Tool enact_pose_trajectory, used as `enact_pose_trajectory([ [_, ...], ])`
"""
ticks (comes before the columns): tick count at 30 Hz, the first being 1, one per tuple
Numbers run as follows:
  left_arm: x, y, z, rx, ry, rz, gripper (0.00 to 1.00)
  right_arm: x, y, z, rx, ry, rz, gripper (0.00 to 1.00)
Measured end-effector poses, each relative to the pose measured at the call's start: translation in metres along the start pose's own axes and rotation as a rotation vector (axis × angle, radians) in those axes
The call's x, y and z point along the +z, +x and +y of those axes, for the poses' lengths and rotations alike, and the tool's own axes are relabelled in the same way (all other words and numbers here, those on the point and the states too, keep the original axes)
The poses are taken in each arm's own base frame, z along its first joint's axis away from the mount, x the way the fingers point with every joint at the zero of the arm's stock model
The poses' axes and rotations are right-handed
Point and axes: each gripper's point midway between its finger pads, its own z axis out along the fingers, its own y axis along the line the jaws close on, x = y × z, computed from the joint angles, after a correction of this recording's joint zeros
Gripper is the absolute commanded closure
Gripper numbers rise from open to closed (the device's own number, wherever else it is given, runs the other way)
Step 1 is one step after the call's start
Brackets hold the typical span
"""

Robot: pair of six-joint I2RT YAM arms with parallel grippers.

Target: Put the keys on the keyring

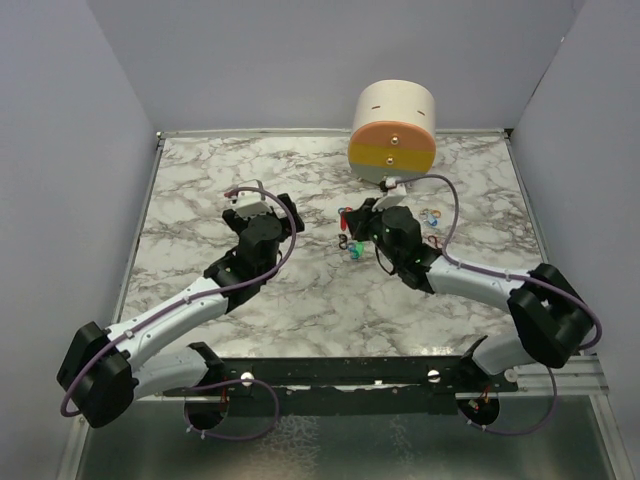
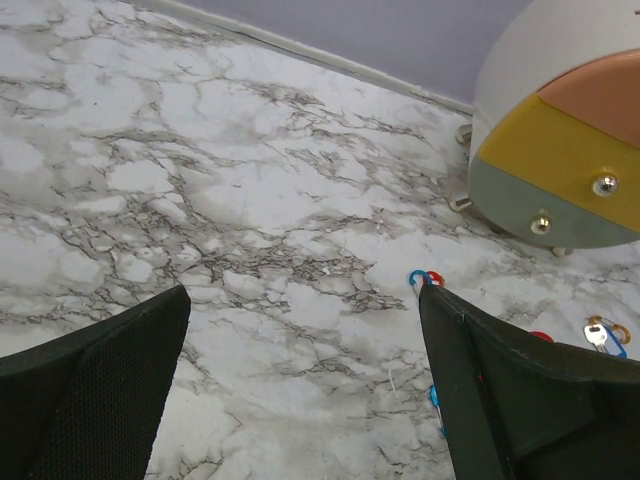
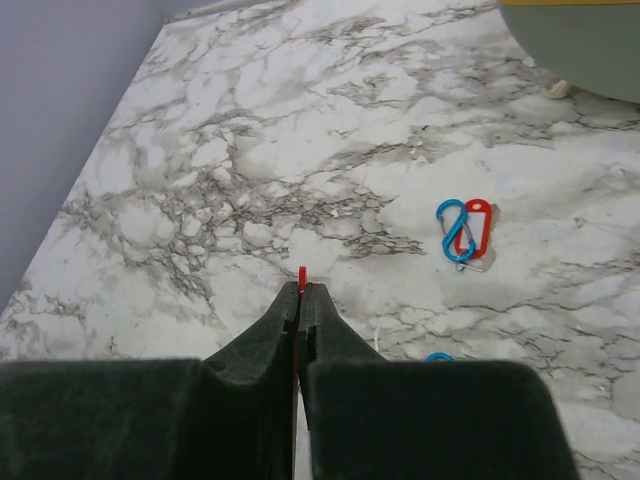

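In the top view, the left pincer [image 1: 258, 197] hovers over bare bench [image 1: 200, 180], well apart from the small things. The right pincer [image 1: 350, 217] is raised near the round drum [image 1: 393, 130]. Coloured bits [image 1: 355, 250] lie just beside it and more bits [image 1: 432, 215] lie nearer the bench's right edge. From here they are too small to tell keys from clips.

In the left wrist view, the left pincer [image 2: 305, 300] stands wide with nothing between its fingers. A blue-and-red clip [image 2: 425, 278] lies just by one finger, and a silver key [image 2: 597, 335] on a small ring rests further off, near the drum's feet.

In the right wrist view, the right pincer [image 3: 301, 292] is pressed together on a thin red piece [image 3: 302, 272] seen edge-on. It is probably a key's plastic head, though that cannot be told for sure. Ahead, a blue clip [image 3: 456, 231] lies touching a red-headed key [image 3: 478, 224] on the bench.

No keyring can be picked out with certainty. The step looks like presenting the held piece for threading. That would go best if the free left arm steadies the ring, the piece's hole stays clear of the fingertips, and the approach is slow, since so slim a grip could let it pivot.
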Motion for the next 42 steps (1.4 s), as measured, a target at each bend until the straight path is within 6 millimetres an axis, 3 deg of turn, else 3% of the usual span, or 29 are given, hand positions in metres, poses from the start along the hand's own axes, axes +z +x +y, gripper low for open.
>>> enact_pose_trajectory([
  [6,0.000,0.001,0.011,0.025,-0.028,0.013,0.01,0.031,0.020,0.025,-0.029,-0.026,0.043,0.99],
  [17,-0.002,0.000,0.021,0.046,-0.052,0.026,0.01,0.074,0.043,0.038,-0.050,-0.026,0.082,0.99],
  [27,0.000,0.000,0.025,0.049,-0.057,0.030,0.01,0.087,0.065,0.031,-0.061,-0.008,0.119,0.99],
  [31,0.000,0.001,0.024,0.048,-0.052,0.033,0.01,0.092,0.063,0.034,-0.059,-0.013,0.113,0.99],
  [34,0.000,0.001,0.024,0.049,-0.050,0.036,0.01,0.097,0.057,0.040,-0.057,-0.024,0.100,0.74],
  [37,0.001,0.001,0.024,0.048,-0.051,0.036,0.01,0.100,0.049,0.045,-0.060,-0.036,0.080,0.56],
  [42,0.000,0.003,0.024,0.053,-0.047,0.045,0.01,0.091,0.038,0.044,-0.076,-0.033,0.054,0.50],
])
